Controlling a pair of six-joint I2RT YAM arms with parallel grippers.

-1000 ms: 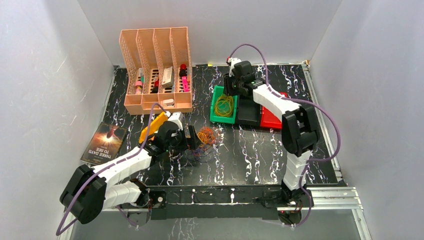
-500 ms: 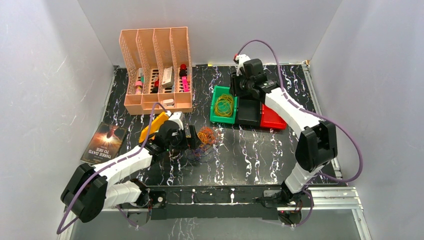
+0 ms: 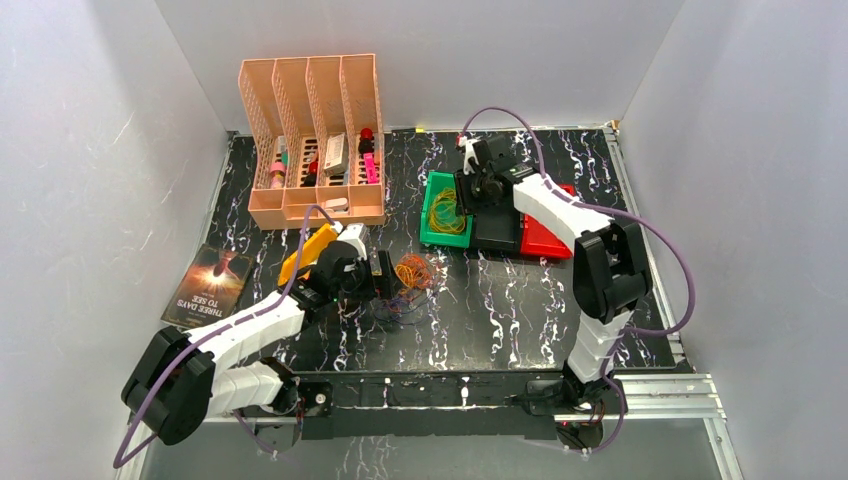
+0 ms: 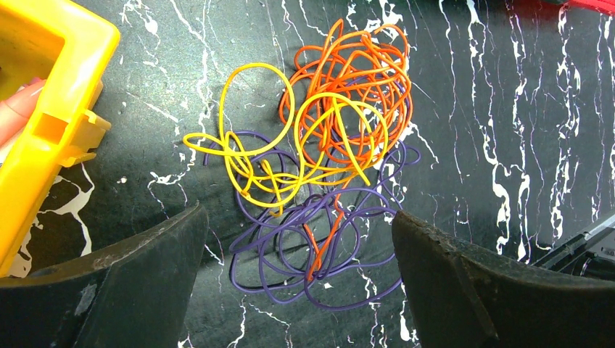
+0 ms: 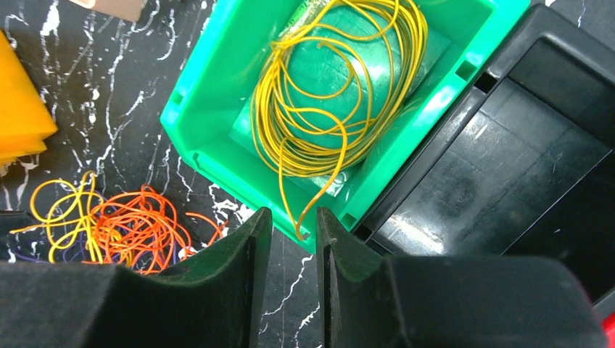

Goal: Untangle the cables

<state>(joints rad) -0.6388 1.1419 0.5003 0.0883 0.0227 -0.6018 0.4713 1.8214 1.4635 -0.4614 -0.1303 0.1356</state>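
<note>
The cables point(image 4: 326, 145) lie as a tangle of orange, yellow and purple loops on the black marbled table; from above the cables point(image 3: 408, 275) sit left of centre. My left gripper point(image 4: 299, 217) hangs just over them, wide open, with its fingers point(image 4: 130, 283) on either side of the purple loops and nothing gripped. A separate coil of yellow cable point(image 5: 333, 87) rests in the green bin point(image 5: 210, 94). My right gripper point(image 5: 294, 214) hovers at that bin's near rim, its jaws a narrow gap apart. The coil's loose end points toward the gap but is not pinched.
A black bin point(image 3: 497, 230) and a red bin point(image 3: 545, 240) adjoin the green bin point(image 3: 428, 235). A peach slotted organizer point(image 3: 315, 130) holding small items stands at the back left. A yellow bin point(image 3: 305, 252) lies beside my left arm. A book point(image 3: 207, 285) lies at the left edge.
My right arm swung out to the right and came back; its gripper now sits lower over the green bin's right edge. The left arm and the tangle have not moved.
</note>
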